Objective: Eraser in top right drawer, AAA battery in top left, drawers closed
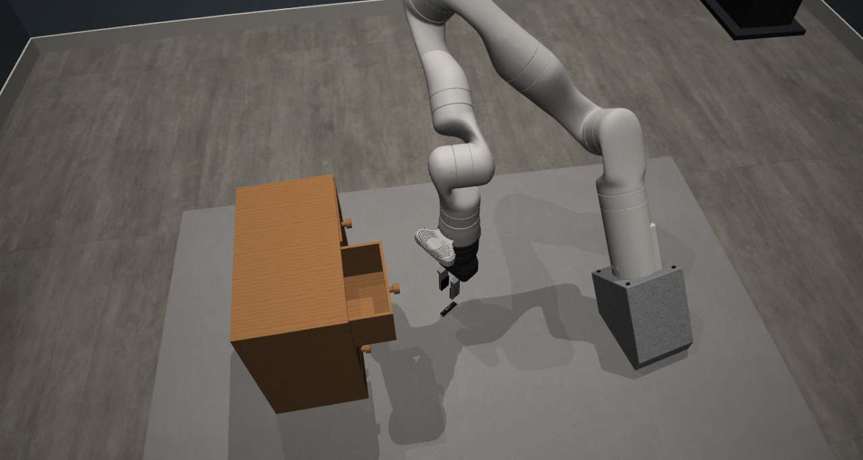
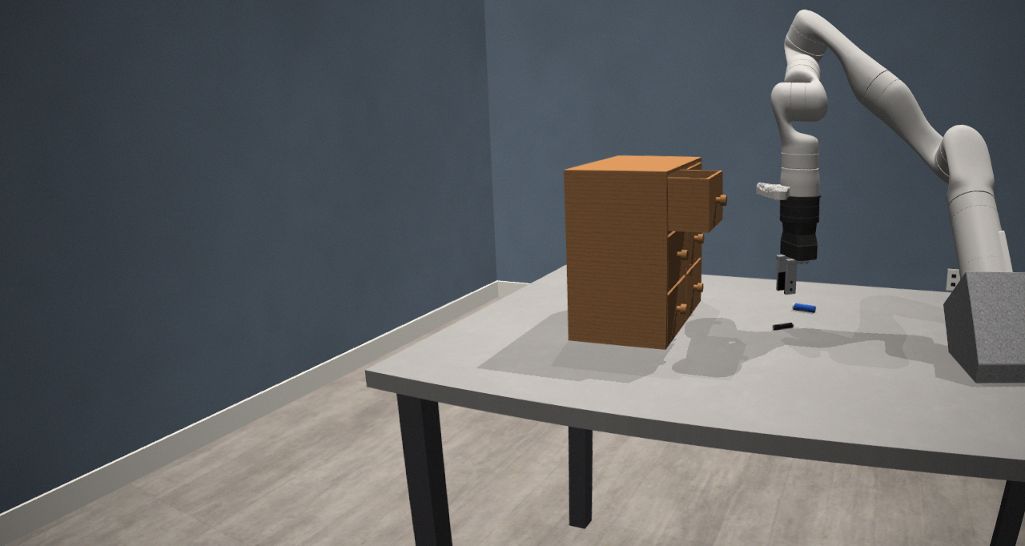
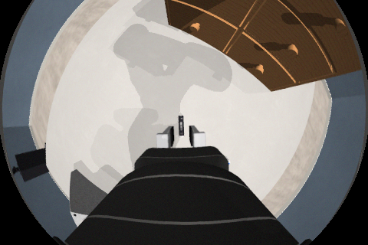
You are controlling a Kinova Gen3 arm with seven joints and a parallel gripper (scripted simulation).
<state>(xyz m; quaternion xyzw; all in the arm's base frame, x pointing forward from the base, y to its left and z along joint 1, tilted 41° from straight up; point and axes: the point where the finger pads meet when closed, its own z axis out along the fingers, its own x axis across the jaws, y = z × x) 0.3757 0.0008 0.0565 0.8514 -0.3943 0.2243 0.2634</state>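
Now, we see our gripper [image 1: 448,286] [image 2: 785,289] [image 3: 181,132] with fingers partly apart, holding nothing, above the small battery [image 1: 448,308] [image 2: 782,326] [image 3: 181,124], slim and black with pale markings, lying on the table [image 1: 512,415] [image 2: 717,407] [image 3: 249,122]. Near it lies a blue cylinder [image 2: 804,307]. Farther off, the chest's [image 1: 283,245] [image 2: 616,256] [image 3: 218,4] top left drawer [image 1: 373,328] [image 2: 689,202] stands open.

On the desk [image 1: 543,415] [image 2: 544,392] [image 3: 249,134], we find the battery [image 1: 448,308] [image 2: 782,326] [image 3: 181,125] and 1 cylinder [image 2: 804,307] before the chest [image 1: 283,257] [image 2: 616,256] [image 3: 230,0], apart; its top-left drawer [image 1: 373,329] [image 2: 691,202] juts forward.
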